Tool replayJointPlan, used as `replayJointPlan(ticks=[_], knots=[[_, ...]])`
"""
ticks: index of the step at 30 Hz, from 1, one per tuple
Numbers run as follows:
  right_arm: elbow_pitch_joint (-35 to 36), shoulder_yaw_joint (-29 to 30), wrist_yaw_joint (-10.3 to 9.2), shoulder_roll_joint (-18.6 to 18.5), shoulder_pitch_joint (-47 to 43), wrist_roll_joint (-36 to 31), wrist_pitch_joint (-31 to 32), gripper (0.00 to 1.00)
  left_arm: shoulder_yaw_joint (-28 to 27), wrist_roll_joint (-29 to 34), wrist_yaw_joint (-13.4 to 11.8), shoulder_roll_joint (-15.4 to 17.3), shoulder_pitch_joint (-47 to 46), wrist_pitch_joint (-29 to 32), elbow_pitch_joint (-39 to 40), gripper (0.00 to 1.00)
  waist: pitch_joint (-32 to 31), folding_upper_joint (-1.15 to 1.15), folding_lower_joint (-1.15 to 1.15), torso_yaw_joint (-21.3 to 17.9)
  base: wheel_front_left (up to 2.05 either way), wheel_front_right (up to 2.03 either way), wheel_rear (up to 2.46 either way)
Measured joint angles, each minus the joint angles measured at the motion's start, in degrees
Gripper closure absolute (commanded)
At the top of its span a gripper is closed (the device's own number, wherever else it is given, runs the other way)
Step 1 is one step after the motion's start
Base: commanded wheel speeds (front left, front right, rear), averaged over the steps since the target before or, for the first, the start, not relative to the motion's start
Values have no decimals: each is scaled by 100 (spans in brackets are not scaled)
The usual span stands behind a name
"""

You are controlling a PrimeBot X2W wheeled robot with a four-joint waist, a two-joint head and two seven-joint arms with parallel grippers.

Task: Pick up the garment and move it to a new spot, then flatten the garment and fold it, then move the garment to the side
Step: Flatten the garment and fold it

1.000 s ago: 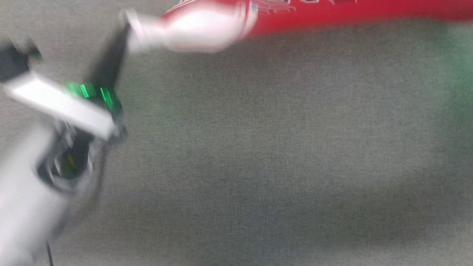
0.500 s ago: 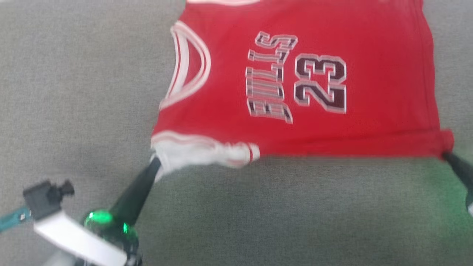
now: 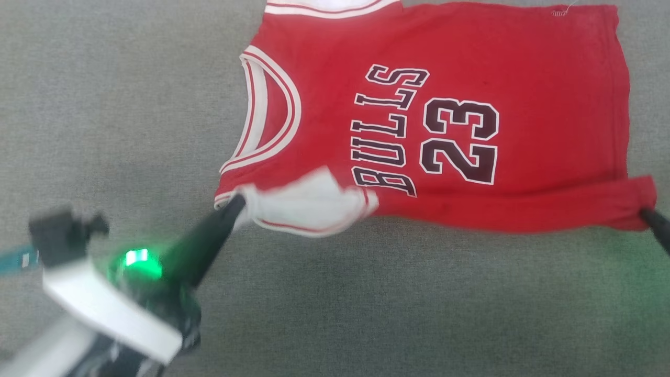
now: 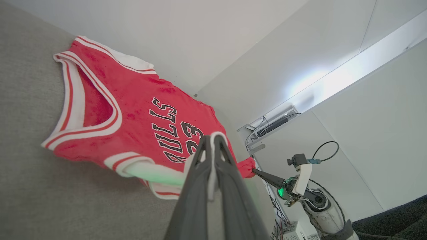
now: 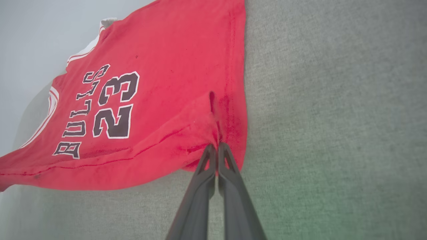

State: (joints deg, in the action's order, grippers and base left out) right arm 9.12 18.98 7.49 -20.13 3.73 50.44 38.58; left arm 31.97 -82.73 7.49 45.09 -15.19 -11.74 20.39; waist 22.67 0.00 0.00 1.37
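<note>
The garment (image 3: 544, 136) is laid face up on the grey counter (image 3: 392, 303), long axis across it, neck pointed to the counter's left and hem to its right, its near sleeve clamped by the left claw (image 3: 238, 201) and its near hem corner by the right claw (image 3: 645, 212).

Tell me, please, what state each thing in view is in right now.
garment: spread face up on the grey surface, pinched at both near corners, near edge apparently slightly raised.
near sleeve: bunched, partly flipped onto the chest.
left gripper: shut on the garment at the sleeve end.
right gripper: shut on the garment at the hem corner.
</note>
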Motion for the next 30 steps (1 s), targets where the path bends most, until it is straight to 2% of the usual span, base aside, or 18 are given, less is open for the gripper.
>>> replayJointPlan(ticks=[3, 10, 19, 22, 26, 27, 28, 29, 30], knots=[[-138, 33, 0, 3, 375, -100, 24, 100, 174, -44, -1, -51, -804, 308, -354, 100, 88, 0, 0, -23, 0, 0, 0], [-734, -92, -1, 10, 1360, -282, -81, 100, 353, -245, 0, -401, -2325, 636, -1562, 100, 394, 0, 0, -159, 0, 0, 0], [-1405, -634, 0, 69, 1978, -535, -553, 100, 725, -35, -1, -698, -3222, 399, -3184, 100, 870, 0, 0, -331, 0, 0, 0], [-1492, -747, 1, 40, 2046, -594, -693, 100, 886, 87, 0, -712, -3350, 361, -3504, 100, 945, 0, 0, -366, 0, 0, 0], [-1613, -958, 5, 13, 2163, -605, -933, 100, 1362, 508, 0, -637, -3629, 248, -3995, 100, 999, 0, 0, -451, 0, 0, 0], [-1640, -1006, 5, 0, 2179, -619, -1000, 93, 1446, 515, 0, -630, -3688, 203, -4069, 100, 999, 0, 0, -473, 0, 0, 0], [-1673, -1049, 5, -7, 2186, -619, -1059, 81, 1539, 515, 0, -627, -3734, 198, -4131, 100, 986, 0, 0, -487, 0, 0, 0], [-1704, -1103, 5, -13, 2193, -617, -1102, 62, 1647, 528, 0, -612, -3790, 197, -4201, 88, 965, 0, 0, -498, 0, 0, 0], [-1730, -1144, 4, -24, 2198, -616, -1149, 29, 1746, 547, 0, -594, -3835, 178, -4268, 55, 936, 0, 0, -508, 0, 0, 0]])
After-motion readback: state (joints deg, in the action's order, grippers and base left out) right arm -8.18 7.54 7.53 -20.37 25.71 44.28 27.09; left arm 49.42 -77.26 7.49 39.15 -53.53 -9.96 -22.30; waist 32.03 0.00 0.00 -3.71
